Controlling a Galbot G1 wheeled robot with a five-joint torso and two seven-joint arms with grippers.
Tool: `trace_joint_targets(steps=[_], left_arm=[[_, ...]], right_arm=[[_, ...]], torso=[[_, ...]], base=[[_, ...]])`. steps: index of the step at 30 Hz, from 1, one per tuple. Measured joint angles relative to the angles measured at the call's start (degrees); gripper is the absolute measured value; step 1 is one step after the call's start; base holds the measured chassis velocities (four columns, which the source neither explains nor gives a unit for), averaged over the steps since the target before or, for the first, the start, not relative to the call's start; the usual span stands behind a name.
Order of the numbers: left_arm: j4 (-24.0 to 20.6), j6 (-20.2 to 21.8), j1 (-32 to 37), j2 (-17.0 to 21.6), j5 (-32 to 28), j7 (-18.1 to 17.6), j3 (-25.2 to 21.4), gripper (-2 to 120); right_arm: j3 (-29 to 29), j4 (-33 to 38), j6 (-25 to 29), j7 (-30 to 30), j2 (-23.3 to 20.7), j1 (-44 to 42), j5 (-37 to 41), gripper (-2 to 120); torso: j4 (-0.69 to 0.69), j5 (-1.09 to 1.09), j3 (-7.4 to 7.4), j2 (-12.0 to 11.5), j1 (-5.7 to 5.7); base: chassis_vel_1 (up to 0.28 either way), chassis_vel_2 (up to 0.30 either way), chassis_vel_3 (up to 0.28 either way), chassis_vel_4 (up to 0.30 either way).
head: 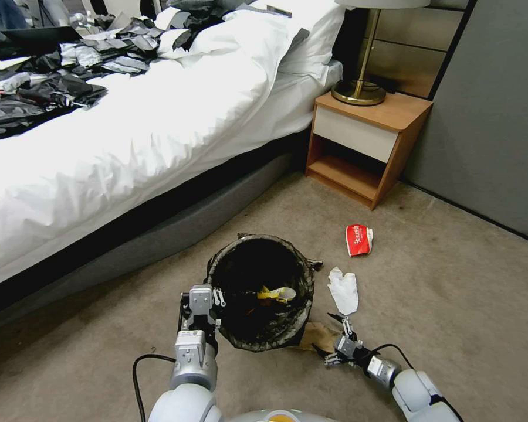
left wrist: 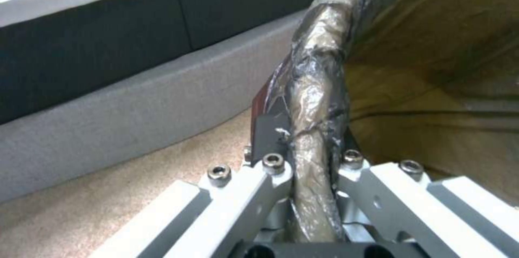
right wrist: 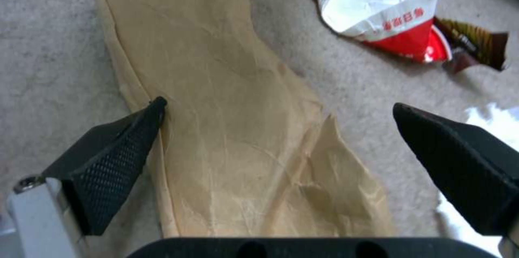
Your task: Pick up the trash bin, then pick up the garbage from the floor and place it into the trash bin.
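Observation:
My left gripper point(head: 213, 297) is shut on the near-left rim of the trash bin point(head: 302, 281), which has a dark liner bag folded over it. The left wrist view shows the liner-wrapped rim point(left wrist: 316, 99) pinched between the fingers of the left gripper point(left wrist: 308, 144). A yellow wrapper point(head: 276, 293) lies inside the bin. My right gripper point(head: 333, 337) hangs open just over a brown paper bag point(right wrist: 232, 120) flat on the floor point(head: 452, 305); one fingertip point(right wrist: 154, 114) is at the bag's edge. A white tissue point(head: 343, 288) and a red-and-white wrapper point(head: 358, 239) lie beyond.
A bed point(head: 129, 152) with white sheets and a grey base runs along the left. A wooden nightstand point(head: 364, 146) with a brass lamp point(head: 359, 88) stands at the back, a grey wall point(head: 493, 117) to the right. A dark brown wrapper point(right wrist: 476, 43) lies beside the red one.

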Motion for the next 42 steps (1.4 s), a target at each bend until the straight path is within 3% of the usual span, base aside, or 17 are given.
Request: trace_joint_targets(steps=[4, 11, 15, 19, 25, 33, 42], left_arm=[[0.0, 0.0, 0.0, -0.1, 0.0, 0.0, 0.0, 0], [0.1, 0.0, 0.0, -0.1, 0.1, 0.0, 0.1, 0], [0.1, 0.0, 0.0, -0.1, 0.1, 0.0, 0.1, 0], [0.2, 0.0, -0.1, 0.0, 0.1, 0.0, 0.1, 0], [0.2, 0.0, -0.1, 0.0, 0.1, 0.0, 0.2, 0], [0.4, 0.0, -0.3, 0.1, 0.0, 0.0, 0.5, 0], [0.5, 0.0, -0.5, 0.1, -0.1, 0.0, 0.4, 0]], right_arm=[[-0.1, -2.0, -0.2, -0.7, 0.4, 0.4, 2.6, 100], [-0.1, -5.2, -0.2, -1.2, 1.2, 0.7, 4.7, 78], [-0.1, -5.6, -0.2, -1.3, 1.4, 0.7, 4.9, 72], [-0.1, -5.8, -0.2, -1.4, 1.5, 0.7, 5.1, 52], [-0.1, -5.8, -0.2, -1.4, 1.4, 0.7, 5.3, 41], [0.0, -5.8, -0.1, -1.6, 1.3, 0.5, 5.5, 18], [0.0, -5.9, 0.1, -1.5, 1.4, 0.6, 5.9, 8]], torso=[[0.00, 0.00, 0.00, 0.0, 0.00], [-0.01, -0.04, -0.01, 0.0, 0.00], [0.00, -0.02, -0.01, 0.0, -0.01], [0.02, 0.03, -0.01, 0.0, 0.00], [0.03, 0.05, 0.00, 0.0, -0.01], [0.01, 0.01, -0.01, 0.0, 0.00], [0.00, 0.00, 0.00, 0.0, -0.01]], base=[[0.000, 0.000, 0.000, 0.000], [0.000, 0.000, 0.000, 0.000], [0.000, 0.000, 0.000, 0.000], [0.000, 0.000, 0.000, 0.000], [0.000, 0.000, 0.000, 0.000], [0.000, 0.000, 0.000, 0.000], [0.000, 0.000, 0.000, 0.000]])
